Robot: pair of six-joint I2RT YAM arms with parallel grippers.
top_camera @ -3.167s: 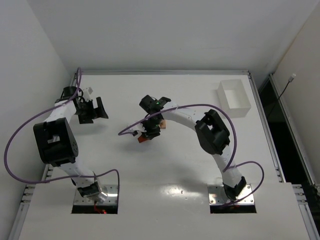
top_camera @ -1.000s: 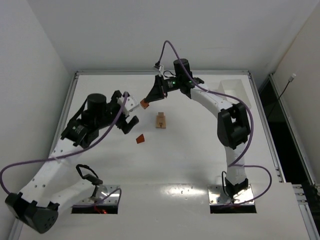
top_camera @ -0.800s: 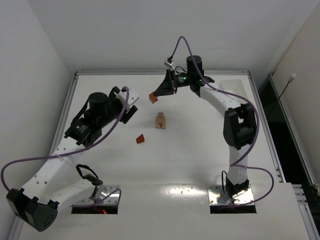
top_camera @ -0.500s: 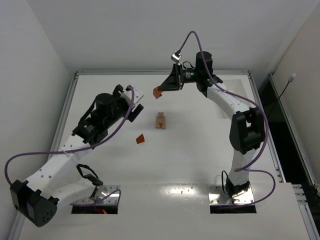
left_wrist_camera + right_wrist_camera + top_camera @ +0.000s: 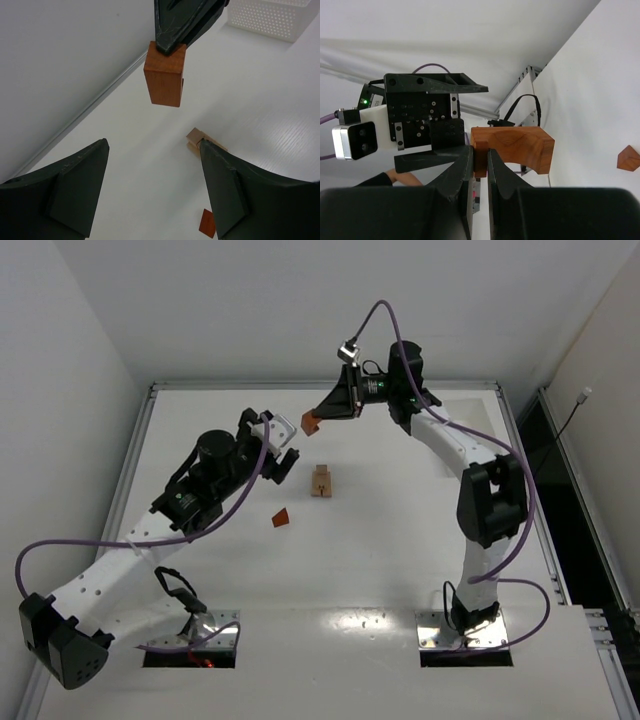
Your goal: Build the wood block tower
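Observation:
My right gripper (image 5: 321,417) is shut on a reddish-brown arch-shaped block (image 5: 310,424) and holds it in the air above the far middle of the table. In the right wrist view the fingers (image 5: 465,165) pinch one leg of this block (image 5: 520,147). My left gripper (image 5: 286,464) is open and empty, just left of and below that block. In the left wrist view the block (image 5: 165,74) hangs ahead of its open gripper (image 5: 154,143). A pale tan block stack (image 5: 321,481) stands at the table's middle. A small reddish-brown piece (image 5: 282,518) lies in front of it.
A white perforated tray (image 5: 270,17) stands at the far right of the table. The tan stack (image 5: 196,138) and the small reddish piece (image 5: 206,223) show beside my left gripper's right finger. The back wall and table rim are close behind the held block.
The right gripper has lifted the reddish-brown block from the table's middle up and toward the far side. The left arm has swung in toward the centre, its open gripper now near that block.

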